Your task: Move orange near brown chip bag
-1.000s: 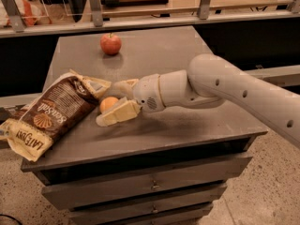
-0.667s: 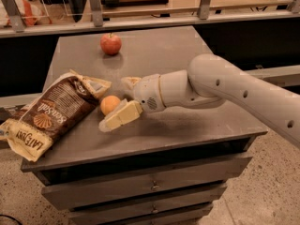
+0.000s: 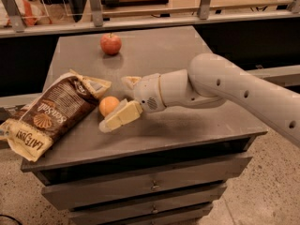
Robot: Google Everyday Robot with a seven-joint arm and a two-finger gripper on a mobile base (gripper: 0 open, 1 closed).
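Note:
The orange [image 3: 108, 106] rests on the grey cabinet top [image 3: 187, 50], just right of the brown chip bag [image 3: 51, 114], almost touching its cream upper end. The bag lies flat at the front left and overhangs the left edge. My gripper [image 3: 115, 103] reaches in from the right at table height. It is open, with one cream finger [image 3: 119, 117] in front of the orange and the other finger [image 3: 130, 81] behind it. The orange sits loosely between them, on the table.
A red apple [image 3: 110, 44] stands at the back of the cabinet top. The cabinet has drawers [image 3: 150, 184] below. A railing and a glass panel [image 3: 140, 3] run behind it. My white arm [image 3: 243, 93] covers the right side.
The front finger has swung slightly lower and away from the orange. The orange and the bag have stayed in place.

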